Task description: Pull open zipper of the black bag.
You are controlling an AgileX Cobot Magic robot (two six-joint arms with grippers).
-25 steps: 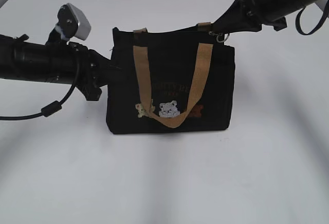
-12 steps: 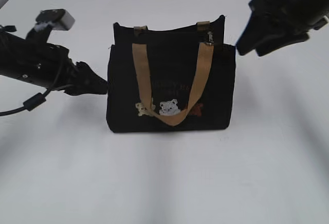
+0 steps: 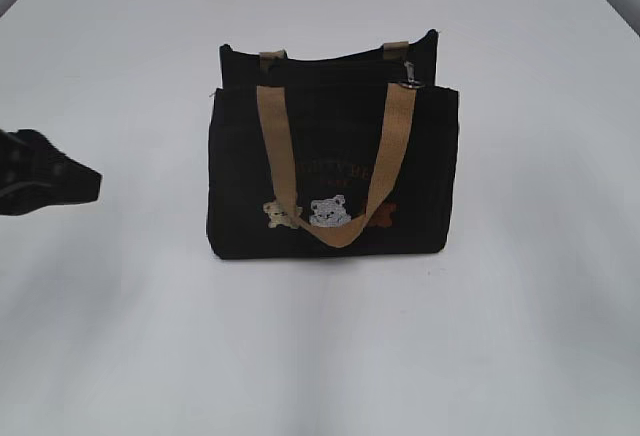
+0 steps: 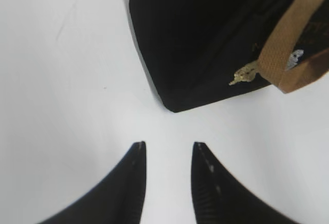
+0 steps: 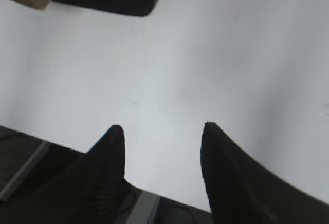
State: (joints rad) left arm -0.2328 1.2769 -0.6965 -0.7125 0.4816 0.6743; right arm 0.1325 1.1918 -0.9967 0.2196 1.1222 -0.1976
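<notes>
- We see the left gripper [image 4: 167, 154] low at the left edge of the exterior view, well apart from the bag [image 3: 333, 171]; jaws spread, empty.
- Bag stands upright mid-counter [image 3: 330, 346], tan straps [image 3: 335, 166] draped down its front.
- Zipper [image 3: 410, 77] sits at the bag's top, toward its right end.
- We find the right gripper [image 5: 163, 131] over bare counter, jaws spread wide, nothing between them.
</notes>
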